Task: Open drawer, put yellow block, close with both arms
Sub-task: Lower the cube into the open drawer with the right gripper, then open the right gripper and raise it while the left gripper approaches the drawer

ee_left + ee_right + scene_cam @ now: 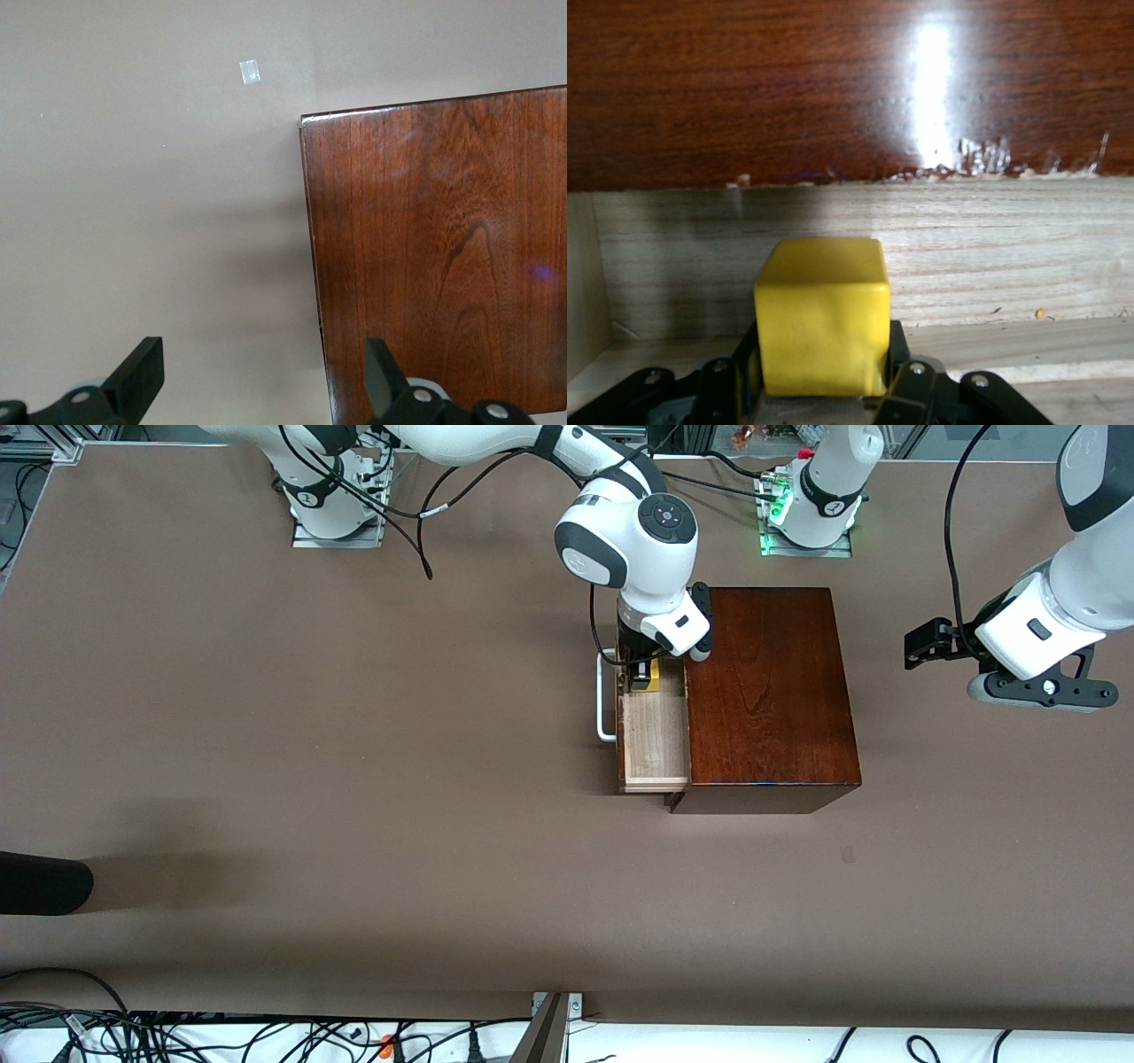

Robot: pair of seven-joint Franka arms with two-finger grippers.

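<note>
The dark mahogany box (766, 691) stands mid-table with its pale-wood drawer (656, 744) pulled out toward the right arm's end, its white bar handle (605, 700) outermost. My right gripper (641, 677) is down inside the drawer, shut on the yellow block (653, 676). In the right wrist view the block (822, 314) sits between the black fingers (897, 354), in front of the drawer's wood wall (992, 266). My left gripper (917, 646) hangs open and empty over the table beside the box, toward the left arm's end; the left wrist view shows its fingers (142, 376) and the box top (443, 248).
A dark rounded object (40, 883) juts in at the table's edge toward the right arm's end. A small tape mark (848, 855) lies on the brown table nearer the camera than the box. Cables run along the near table edge.
</note>
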